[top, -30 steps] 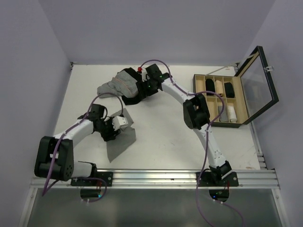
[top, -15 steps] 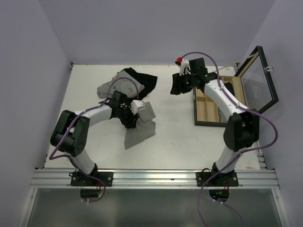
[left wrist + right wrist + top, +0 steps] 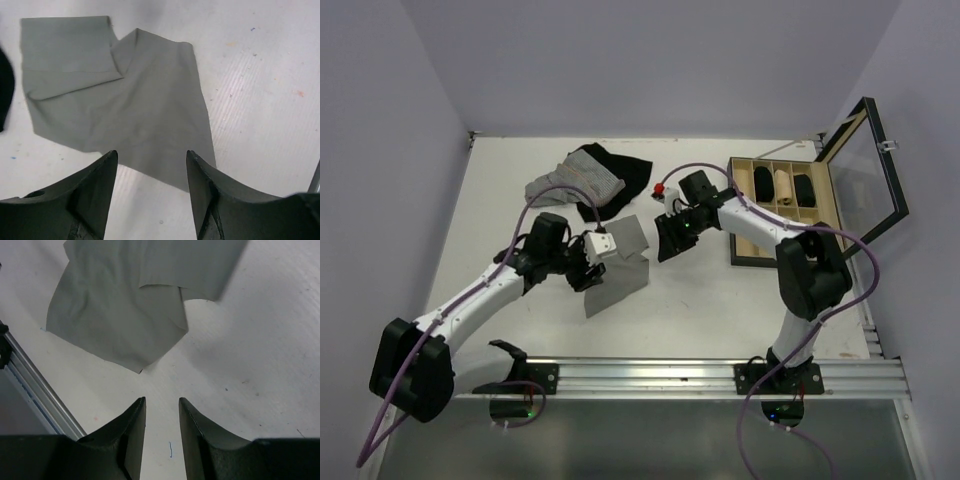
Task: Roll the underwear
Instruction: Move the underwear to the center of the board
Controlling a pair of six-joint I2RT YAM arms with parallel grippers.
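The underwear (image 3: 620, 263) is a plain grey cloth lying flat mid-table, with one corner folded over. It fills the upper left of the left wrist view (image 3: 115, 95) and the top of the right wrist view (image 3: 120, 315). My left gripper (image 3: 590, 277) hovers at the cloth's left edge. It is open (image 3: 151, 160), with the cloth's near edge and bare table between its fingers. My right gripper (image 3: 663, 248) is just right of the cloth. It is open a little (image 3: 161, 402) over bare table, and a corner of the cloth lies just ahead.
A grey-and-white striped garment (image 3: 570, 182) and a black garment (image 3: 622, 170) are piled at the back left. A wooden divided box (image 3: 745, 215) holding rolled items stands at the right, its glass lid (image 3: 865, 170) raised. A metal rail (image 3: 650, 378) runs along the near edge.
The right arm swung from the back pile over towards the box, then down beside the underwear, its jaws narrowing. The underwear now lies further right, and the left arm has shifted with it.
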